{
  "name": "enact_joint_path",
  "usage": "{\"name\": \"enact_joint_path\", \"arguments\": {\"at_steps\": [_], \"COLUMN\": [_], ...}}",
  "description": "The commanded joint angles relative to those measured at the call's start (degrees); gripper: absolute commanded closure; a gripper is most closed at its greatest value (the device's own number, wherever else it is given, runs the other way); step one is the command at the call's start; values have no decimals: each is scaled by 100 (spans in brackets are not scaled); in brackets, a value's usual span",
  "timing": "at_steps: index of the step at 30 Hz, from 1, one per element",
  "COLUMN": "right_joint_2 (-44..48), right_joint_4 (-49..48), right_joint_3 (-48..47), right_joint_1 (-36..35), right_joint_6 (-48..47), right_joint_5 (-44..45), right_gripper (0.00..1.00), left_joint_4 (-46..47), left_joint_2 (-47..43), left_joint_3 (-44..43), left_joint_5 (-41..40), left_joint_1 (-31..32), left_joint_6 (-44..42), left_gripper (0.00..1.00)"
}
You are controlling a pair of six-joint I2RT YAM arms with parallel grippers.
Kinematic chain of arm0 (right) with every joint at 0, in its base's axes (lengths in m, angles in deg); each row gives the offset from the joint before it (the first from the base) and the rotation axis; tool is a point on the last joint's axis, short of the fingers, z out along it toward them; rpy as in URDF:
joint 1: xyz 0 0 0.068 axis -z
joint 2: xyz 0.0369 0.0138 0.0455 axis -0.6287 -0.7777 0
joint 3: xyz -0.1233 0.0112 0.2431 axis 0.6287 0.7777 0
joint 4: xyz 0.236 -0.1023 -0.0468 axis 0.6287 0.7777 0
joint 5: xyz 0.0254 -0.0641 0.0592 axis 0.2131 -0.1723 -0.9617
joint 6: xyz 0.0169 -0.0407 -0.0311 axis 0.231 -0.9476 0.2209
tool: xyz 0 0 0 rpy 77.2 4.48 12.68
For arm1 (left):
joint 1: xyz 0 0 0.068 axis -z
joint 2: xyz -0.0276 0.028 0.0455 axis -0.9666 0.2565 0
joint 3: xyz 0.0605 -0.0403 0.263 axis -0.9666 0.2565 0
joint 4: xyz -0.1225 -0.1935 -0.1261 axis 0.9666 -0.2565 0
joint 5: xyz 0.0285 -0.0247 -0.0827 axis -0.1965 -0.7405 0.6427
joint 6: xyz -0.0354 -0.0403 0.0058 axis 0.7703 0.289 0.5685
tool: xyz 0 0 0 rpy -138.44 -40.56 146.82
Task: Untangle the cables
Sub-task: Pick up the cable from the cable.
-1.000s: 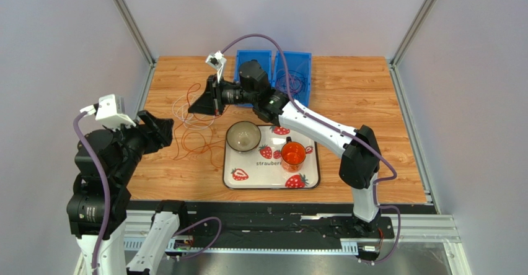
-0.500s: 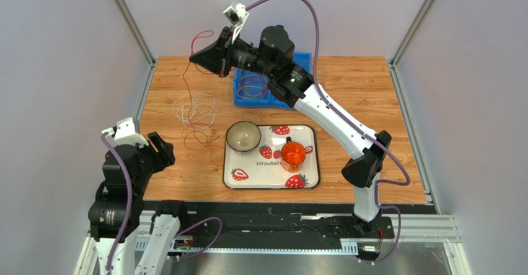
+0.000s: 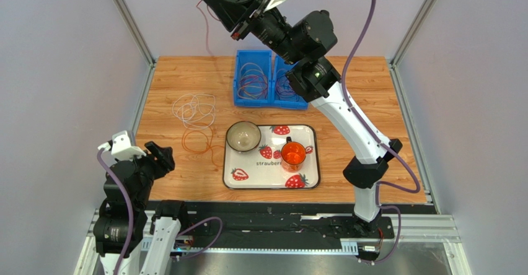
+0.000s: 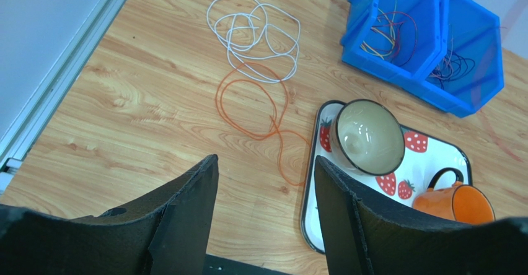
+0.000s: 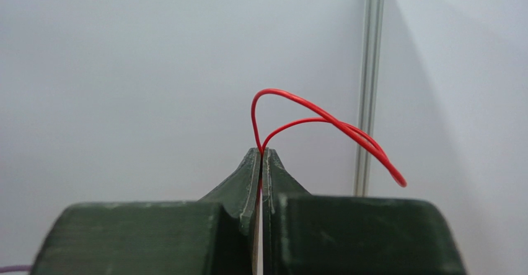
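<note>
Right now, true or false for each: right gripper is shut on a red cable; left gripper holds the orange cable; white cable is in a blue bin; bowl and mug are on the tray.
1. The right gripper is shut on the red cable. True.
2. The left gripper holds the orange cable. False: it is open and empty, and the orange cable lies on the table.
3. The white cable is in a blue bin. False: it lies on the table, left of the bins.
4. The bowl and mug sit on the tray. True.
</note>
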Motion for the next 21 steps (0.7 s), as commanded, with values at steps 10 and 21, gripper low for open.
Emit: {"name": "enact_joint_path", "arguments": {"at_steps": [10,21], "right_joint_2": [-22,-558], "right_joint_4": [-339,-690], "right_joint_3": [125,-41], "right_joint_1": [274,739], "right_joint_6": [-1714,-1698], "right_joint_5": [964,938], "right_gripper": [100,100], "left_joint_4": [399,426], "left_joint_2": [-326,-502], "left_joint_3": [163,233], "left_joint_5": [-344,-423], "left_joint_1": [24,24], "left_joint_6": [192,245], "left_gripper": [34,34]}}
